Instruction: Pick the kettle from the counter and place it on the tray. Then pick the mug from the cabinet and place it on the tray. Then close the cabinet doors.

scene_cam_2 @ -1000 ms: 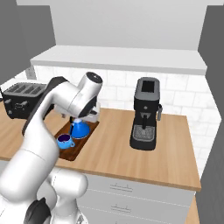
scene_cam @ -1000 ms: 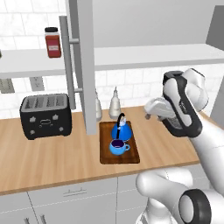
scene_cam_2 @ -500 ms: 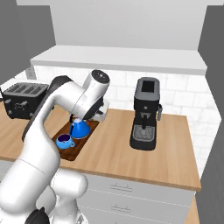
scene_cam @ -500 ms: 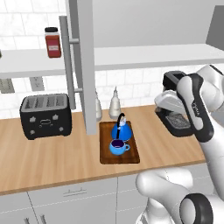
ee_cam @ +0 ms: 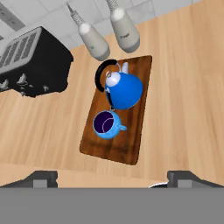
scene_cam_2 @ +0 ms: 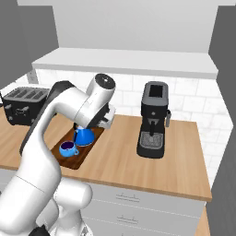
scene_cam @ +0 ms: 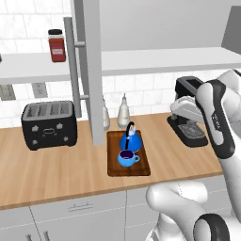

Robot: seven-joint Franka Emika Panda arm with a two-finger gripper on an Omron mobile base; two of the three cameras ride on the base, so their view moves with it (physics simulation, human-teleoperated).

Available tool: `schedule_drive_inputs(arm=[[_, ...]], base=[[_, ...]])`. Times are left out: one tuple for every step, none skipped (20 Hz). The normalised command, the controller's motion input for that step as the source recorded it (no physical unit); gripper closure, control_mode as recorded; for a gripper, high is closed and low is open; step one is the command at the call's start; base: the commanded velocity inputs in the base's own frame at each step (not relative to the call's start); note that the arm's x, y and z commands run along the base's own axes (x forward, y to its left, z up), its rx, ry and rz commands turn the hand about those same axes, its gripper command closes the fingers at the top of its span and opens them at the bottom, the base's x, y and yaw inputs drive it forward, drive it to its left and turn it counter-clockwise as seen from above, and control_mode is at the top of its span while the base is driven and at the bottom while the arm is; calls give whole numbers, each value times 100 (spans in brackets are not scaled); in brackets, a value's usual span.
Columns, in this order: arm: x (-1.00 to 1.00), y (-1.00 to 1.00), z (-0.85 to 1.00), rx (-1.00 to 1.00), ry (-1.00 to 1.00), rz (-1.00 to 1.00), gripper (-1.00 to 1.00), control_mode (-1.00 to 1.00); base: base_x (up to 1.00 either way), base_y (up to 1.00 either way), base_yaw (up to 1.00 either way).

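Kettle (ee_cam: 124, 89) upright on tray (ee_cam: 135, 144), mug (ee_cam: 106, 124) beside; tool (ee_cam: 111, 177) fingers apart, empty.

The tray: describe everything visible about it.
The tray is a dark brown rectangular wooden board with a slightly raised rim, lying flat on the light wood counter. It sits between the toaster and the coffee machine, in front of two white bottles. The blue kettle stands upright on its far half and the blue mug on its near half, close together. Nothing else touches it.
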Motion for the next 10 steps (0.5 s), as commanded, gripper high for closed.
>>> schedule_drive_inputs(arm=[[-57,-18,23,7,-23,-9,-100,-100],[-64,-28,26,7,-23,-11,-100,-100],[-69,-34,33,8,-20,-13,-100,-100],[-68,-49,36,10,-17,-14,-100,-100],[-59,-49,37,9,-13,-14,-100,-100],[-55,-43,36,9,-10,-14,-100,-100],[-61,-56,41,9,-10,-14,-100,-100],[-67,-63,42,9,-10,-14,-100,-100],[-61,-66,45,9,-5,-14,-100,-100],[-61,-66,45,7,-1,-14,-100,-100]], base=[[0,0,0],[0,0,0],[0,0,0],[0,0,0],[0,0,0],[0,0,0],[0,0,0],[0,0,0],[0,0,0],[0,0,0]])
